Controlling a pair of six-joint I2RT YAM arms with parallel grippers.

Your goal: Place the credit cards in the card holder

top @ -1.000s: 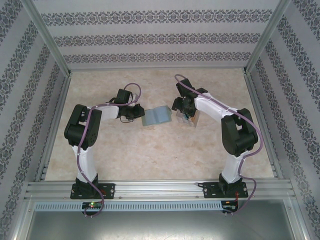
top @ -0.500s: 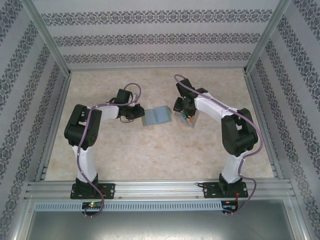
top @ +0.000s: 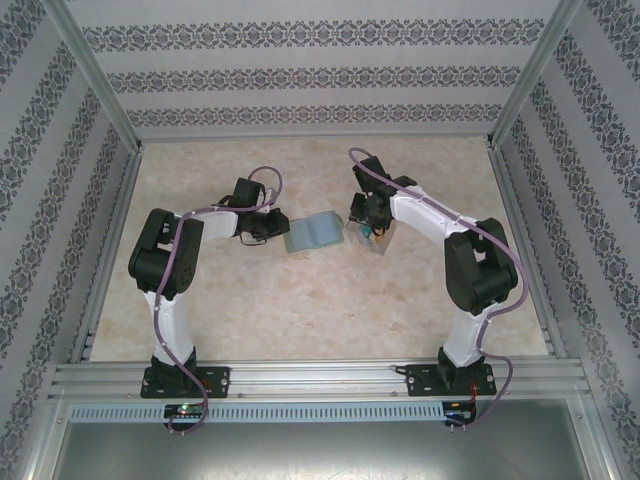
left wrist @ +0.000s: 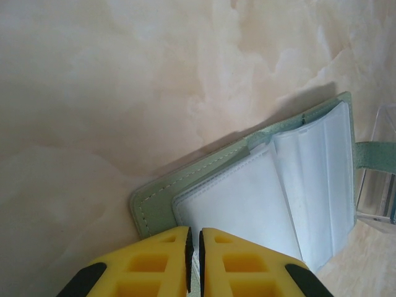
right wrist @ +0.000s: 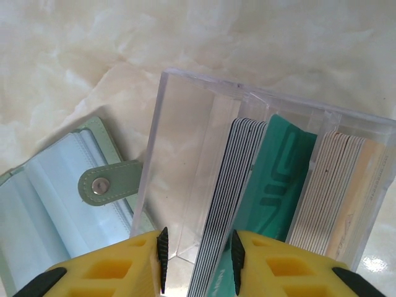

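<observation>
The card holder [top: 310, 232] lies open mid-table, grey-green with pale clear sleeves [left wrist: 247, 198] and a snap tab [right wrist: 105, 184]. My left gripper [top: 272, 228] sits at its left edge, and in the left wrist view its yellow jaws [left wrist: 193, 247] are shut on the holder's edge. The credit cards [right wrist: 226, 185] stand on edge in a clear plastic box [right wrist: 185, 124], with a teal card [right wrist: 278, 173] among them. My right gripper [top: 365, 228] is over the box. It [right wrist: 198, 260] is open and straddles a stack of cards and a box corner.
The clear box [top: 378, 237] stands just right of the holder, its corner over the holder's tab. Aluminium frame rails [top: 100, 250] and patterned walls bound the marble table on three sides. Bare tabletop [top: 320, 310] stretches in front of both arms.
The right gripper's jaws have narrowed around the card stack, and the gripper has stayed over the box. The left arm and holder have not moved.
</observation>
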